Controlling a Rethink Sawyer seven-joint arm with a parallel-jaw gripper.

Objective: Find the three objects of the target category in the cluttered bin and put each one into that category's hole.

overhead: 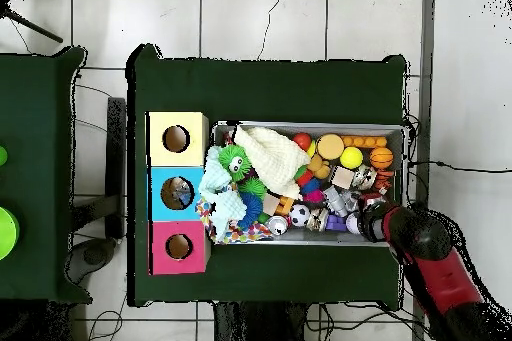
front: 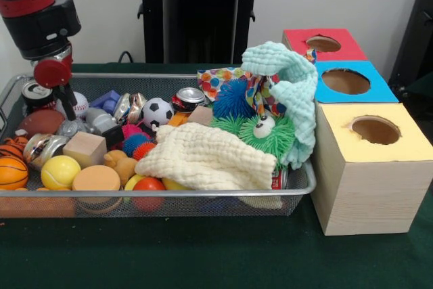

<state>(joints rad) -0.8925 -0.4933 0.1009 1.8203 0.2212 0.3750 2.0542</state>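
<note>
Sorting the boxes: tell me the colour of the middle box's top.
Blue top, round hole; clearest in the front view.

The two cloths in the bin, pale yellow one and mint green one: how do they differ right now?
The pale yellow cloth lies low and spread flat across the bin's front, over balls. The mint green cloth is piled high, draping over the spiky toys and hanging down at the bin's end beside the yellow box. The yellow one looks waffle-textured; the green one looks fluffier. Both are soft cloths hiding items beneath them.
</note>
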